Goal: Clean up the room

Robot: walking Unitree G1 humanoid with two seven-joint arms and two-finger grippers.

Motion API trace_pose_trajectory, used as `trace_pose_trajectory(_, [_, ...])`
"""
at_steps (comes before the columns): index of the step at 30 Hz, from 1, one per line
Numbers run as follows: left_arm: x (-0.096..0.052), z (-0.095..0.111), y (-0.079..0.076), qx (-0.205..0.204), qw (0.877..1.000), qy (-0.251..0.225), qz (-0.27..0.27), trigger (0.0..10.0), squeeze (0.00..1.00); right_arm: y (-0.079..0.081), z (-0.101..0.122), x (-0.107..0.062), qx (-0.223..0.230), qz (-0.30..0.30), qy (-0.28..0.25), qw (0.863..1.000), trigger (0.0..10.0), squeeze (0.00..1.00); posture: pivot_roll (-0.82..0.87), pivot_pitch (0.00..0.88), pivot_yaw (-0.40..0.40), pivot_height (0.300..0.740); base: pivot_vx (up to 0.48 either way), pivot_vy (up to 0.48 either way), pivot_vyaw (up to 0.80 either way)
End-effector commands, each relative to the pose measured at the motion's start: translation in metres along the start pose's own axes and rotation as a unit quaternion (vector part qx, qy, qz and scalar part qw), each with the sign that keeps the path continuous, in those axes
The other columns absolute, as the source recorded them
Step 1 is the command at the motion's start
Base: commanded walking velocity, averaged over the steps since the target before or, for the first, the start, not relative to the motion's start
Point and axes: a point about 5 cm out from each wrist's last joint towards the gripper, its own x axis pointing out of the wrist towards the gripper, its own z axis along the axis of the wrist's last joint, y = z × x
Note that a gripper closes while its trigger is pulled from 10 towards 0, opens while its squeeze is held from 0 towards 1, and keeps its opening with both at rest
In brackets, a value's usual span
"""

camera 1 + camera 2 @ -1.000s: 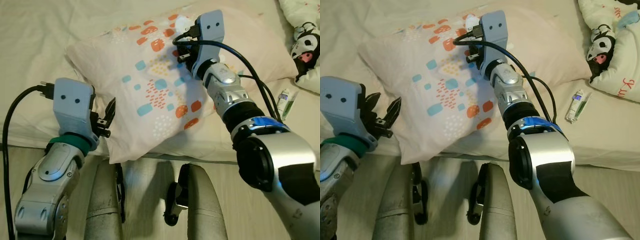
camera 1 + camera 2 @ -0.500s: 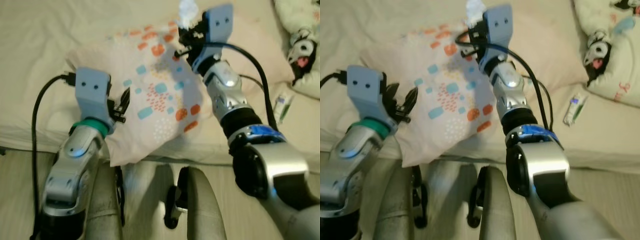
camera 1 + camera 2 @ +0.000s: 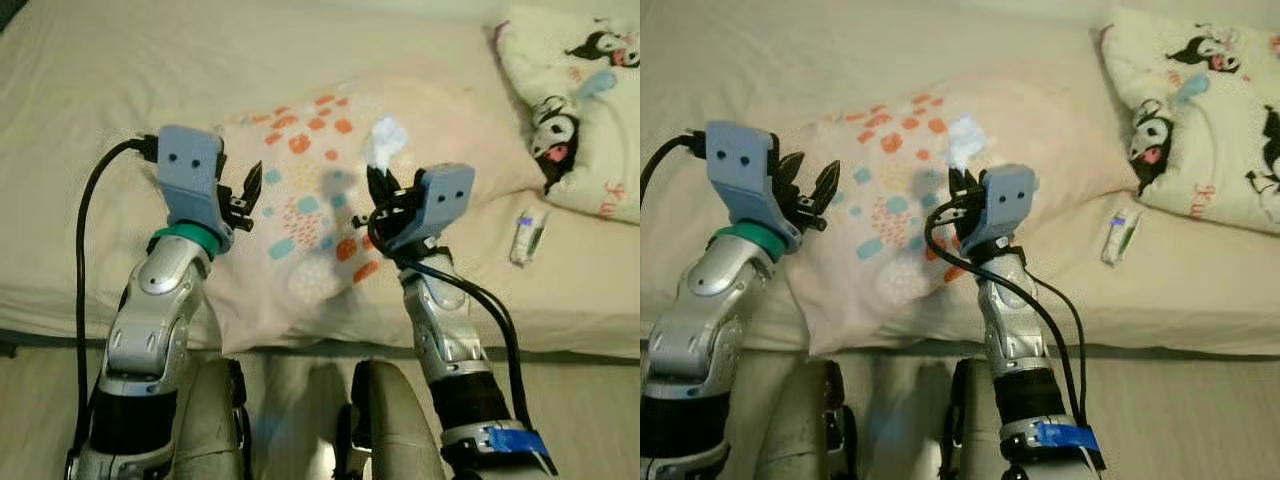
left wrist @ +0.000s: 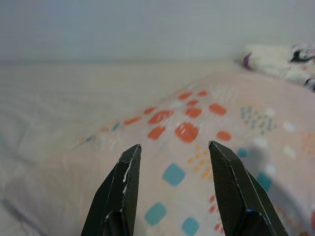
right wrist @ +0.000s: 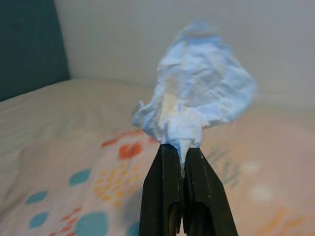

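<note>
A crumpled white tissue (image 3: 386,142) is pinched in my right gripper (image 3: 378,182), which is shut on it and raised above the patterned pillow (image 3: 300,200). The right wrist view has the tissue (image 5: 194,103) standing up out of the closed fingertips (image 5: 179,162). My left gripper (image 3: 250,190) is open and hovers over the pillow's left part, nothing between its fingers (image 4: 125,182). The pillow, white with orange and teal marks, lies on the beige bed (image 3: 100,120).
A white pillow with black cartoon figures (image 3: 580,110) lies at the bed's far right. A small tube (image 3: 524,236) rests on the sheet beside it. The bed's front edge (image 3: 300,345) runs just ahead of my legs.
The camera has pulled back and tilted up. My right gripper lifted the tissue off the pillow and drew back toward me. My left gripper rose over the pillow's left side.
</note>
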Motion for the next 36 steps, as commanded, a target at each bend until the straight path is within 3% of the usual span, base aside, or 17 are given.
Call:
trace_pose_trajectory(1, [0.002,-0.005,-0.003,-0.005,1.000,0.002,-0.001,10.0,0.00,-0.007,0.007,-0.002,-0.019,-0.010,-0.001,1.000,10.0,0.00,-0.02,0.036,-0.059,0.615,0.000,0.000,0.00])
trace_pose_trajectory(9, [0.006,-0.005,-0.004,-0.003,1.000,-0.013,-0.003,10.0,0.00,-0.016,0.014,-0.010,-0.042,-0.040,0.011,0.998,10.0,0.00,-0.02,0.032,-0.050,0.640,0.000,0.000,0.00])
trace_pose_trajectory(29, [0.011,-0.004,-0.004,-0.006,1.000,-0.028,-0.005,10.0,0.00,-0.014,0.017,-0.010,-0.039,-0.044,0.018,0.998,10.0,0.00,-0.01,0.025,-0.050,0.740,0.000,0.000,0.00])
trace_pose_trajectory(36, [0.013,-0.004,-0.005,-0.009,1.000,-0.029,-0.003,10.0,0.00,-0.014,0.018,-0.010,-0.040,-0.043,0.019,0.998,10.0,0.00,-0.01,0.024,-0.052,0.740,0.000,0.000,0.00])
